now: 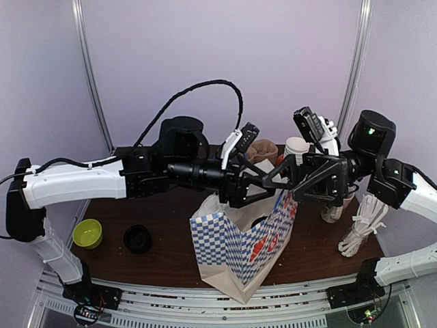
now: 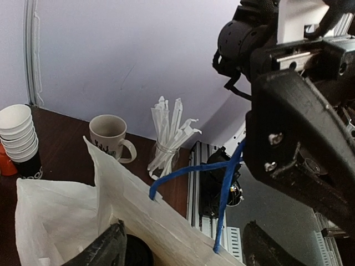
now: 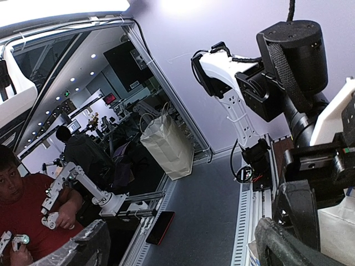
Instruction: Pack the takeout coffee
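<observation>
The left gripper point(image 2: 183, 252) has its fingers spread wide and straddles the top edge of the checkered paper bag point(image 1: 232, 253), with one finger point(image 2: 102, 249) down inside the mouth and the other outside, so nothing is pinched. The right gripper point(image 3: 186, 241) is just beside it at the same opening, also spread wide with nothing between its fingers, and the bag's blue handle point(image 2: 222, 188) runs up behind one of them. I can't make out the takeout coffee for sure. The only hint is a black rounded shape point(image 2: 138, 254) low inside the bag, just beside the left arm's inner finger. The bag stands upright at the middle of the bench point(image 1: 171, 266), near its front edge. A stack of paper cups point(image 1: 295, 146) stands along the back edge and a cream mug point(image 2: 109, 136) near the right edge. A glass of wrapped straws point(image 1: 358, 229) is at the right edge. Toward the left edge a green bowl point(image 1: 87, 233) sits with a small black round thing point(image 1: 138, 239) just beside it.
</observation>
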`<state>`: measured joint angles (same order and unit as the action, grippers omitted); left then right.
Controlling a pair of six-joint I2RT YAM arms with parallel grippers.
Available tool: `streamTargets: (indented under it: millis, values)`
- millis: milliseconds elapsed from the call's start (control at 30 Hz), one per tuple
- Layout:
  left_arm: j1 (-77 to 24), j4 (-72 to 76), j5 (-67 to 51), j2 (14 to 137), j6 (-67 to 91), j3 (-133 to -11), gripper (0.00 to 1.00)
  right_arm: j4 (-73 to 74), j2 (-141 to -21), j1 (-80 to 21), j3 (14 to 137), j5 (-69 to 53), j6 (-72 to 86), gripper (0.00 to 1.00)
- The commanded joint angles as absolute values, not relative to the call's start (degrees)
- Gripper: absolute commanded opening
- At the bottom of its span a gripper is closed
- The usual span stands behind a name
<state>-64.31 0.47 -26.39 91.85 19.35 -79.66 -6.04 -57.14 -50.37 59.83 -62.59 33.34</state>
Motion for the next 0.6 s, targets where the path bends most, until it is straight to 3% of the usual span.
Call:
streamTargets:
  millis: [0, 400, 567]
  values:
    - [-64.9, 4.7, -30.0, 93.8, 15.0, -81.7, 0.73, -9.4, -56.2, -50.3, 59.4, -64.1, 34.3, 0.95]
    - [-65.4, 7.7, -34.0, 97.4, 13.8, -85.1, 0.63, -10.0, -56.2, -50.3, 58.8, -63.7, 34.4, 0.95]
    - [-65.4, 8.2, -35.0, 99.0, 13.8, -86.4, 0.46, -11.7, -56.3, -50.2, 58.0, -63.6, 35.6, 0.95]
